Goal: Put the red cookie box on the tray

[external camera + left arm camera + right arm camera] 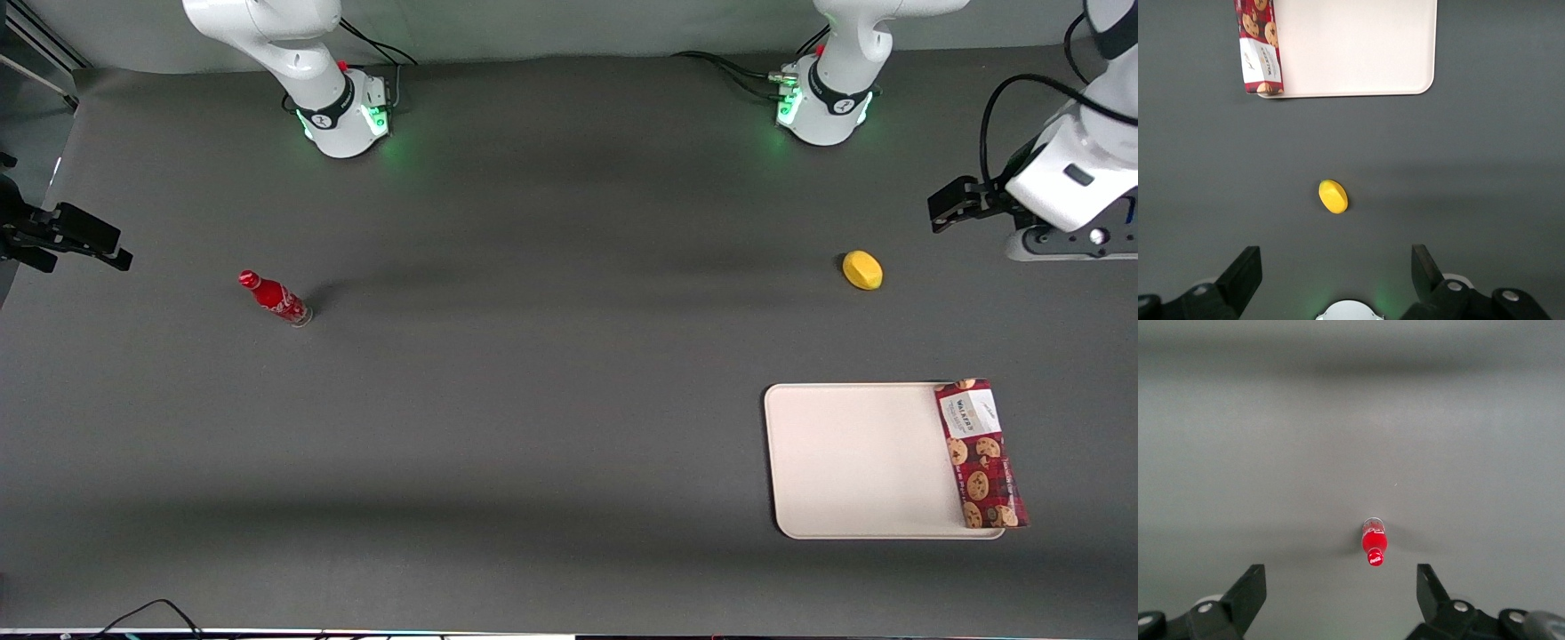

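Observation:
The red cookie box is long and dark red, printed with cookies and with a white label at one end. It lies along the edge of the cream-white tray toward the working arm's end of the table, resting on the rim and overhanging it. My left gripper hangs well above the table, farther from the front camera than the tray and box. It is open, with nothing between its fingers.
A yellow lemon lies on the dark table between the gripper and the tray. A red soda bottle stands toward the parked arm's end. The working arm's base sits at the table's back edge.

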### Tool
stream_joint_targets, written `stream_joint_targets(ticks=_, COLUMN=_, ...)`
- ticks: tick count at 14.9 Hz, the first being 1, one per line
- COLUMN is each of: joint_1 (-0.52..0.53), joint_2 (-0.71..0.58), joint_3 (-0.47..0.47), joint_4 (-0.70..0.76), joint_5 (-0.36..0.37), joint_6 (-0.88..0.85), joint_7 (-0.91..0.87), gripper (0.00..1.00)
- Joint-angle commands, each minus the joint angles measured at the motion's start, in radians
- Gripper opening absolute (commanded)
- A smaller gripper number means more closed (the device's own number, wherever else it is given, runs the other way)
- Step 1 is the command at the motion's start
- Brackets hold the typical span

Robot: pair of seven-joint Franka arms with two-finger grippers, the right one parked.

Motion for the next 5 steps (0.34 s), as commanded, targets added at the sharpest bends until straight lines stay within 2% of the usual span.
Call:
stream_joint_targets(ticks=1, joint_1=-0.02, joint_2=0.036, joint_3=0.016, joint_4=0.055, joint_5=-0.014, joint_6=-0.02, joint_7=-0.02, gripper=1.0)
stream_joint_targets(ticks=5, joint_1=-0.018, joint_2=0.085, joint_3=0.022, joint_4=0.109, joint_5=-0.016, joint_6=-0.022, joint_7=-0.02, gripper=1.0)
